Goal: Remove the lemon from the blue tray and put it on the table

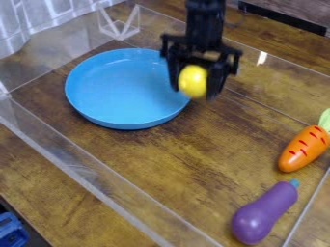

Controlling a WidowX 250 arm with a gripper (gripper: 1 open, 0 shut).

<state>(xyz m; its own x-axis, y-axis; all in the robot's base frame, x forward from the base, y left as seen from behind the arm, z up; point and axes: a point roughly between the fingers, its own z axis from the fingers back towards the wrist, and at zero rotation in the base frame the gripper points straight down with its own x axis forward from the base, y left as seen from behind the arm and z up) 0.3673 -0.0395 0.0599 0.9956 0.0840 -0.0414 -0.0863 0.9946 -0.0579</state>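
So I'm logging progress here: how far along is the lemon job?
Done: the lemon is out of the blue tray, clamped in the gripper above the tray's right rim. In hand: carrying it. Left: setting it down on the table and letting go.

A black two-fingered gripper point(198, 77) points straight down, clamped on a small, smooth yellow lemon point(192, 80), which hangs at the right rim of the large round bright-blue plastic tray point(110, 92). The dark brown wood-grain table point(194, 154) is bordered by clear acrylic walls. At the right edge lies an orange carrot toy point(306, 148); nearer, a purple eggplant toy point(264, 213).
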